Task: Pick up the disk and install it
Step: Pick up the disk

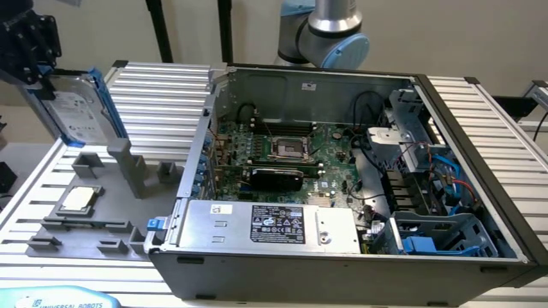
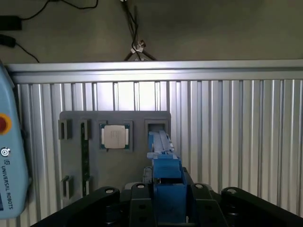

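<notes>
The disk (image 1: pixel 79 108), a silver-grey hard drive in a blue carrier bracket, hangs upright in the air at the exterior view's far left, above the grey fixture plate (image 1: pixel 86 212). My black gripper (image 1: pixel 38 80) is shut on its upper end. In the wrist view the disk's blue carrier (image 2: pixel 165 172) shows edge-on, clamped between the black gripper (image 2: pixel 165 210) jaws, with the empty fixture slot (image 2: pixel 156 126) beyond it. The open computer case (image 1: pixel 342 160) lies to the exterior view's right of the disk.
A small square CPU chip (image 1: pixel 77 199) (image 2: pixel 114 137) rests on the fixture plate. Inside the case are the motherboard (image 1: pixel 283 151), a silver power supply box (image 1: pixel 265 224) and a grey-blue drive cage (image 1: pixel 441 234). A teach pendant (image 2: pixel 12 156) lies beside the fixture on the ribbed aluminium table (image 1: pixel 163 90).
</notes>
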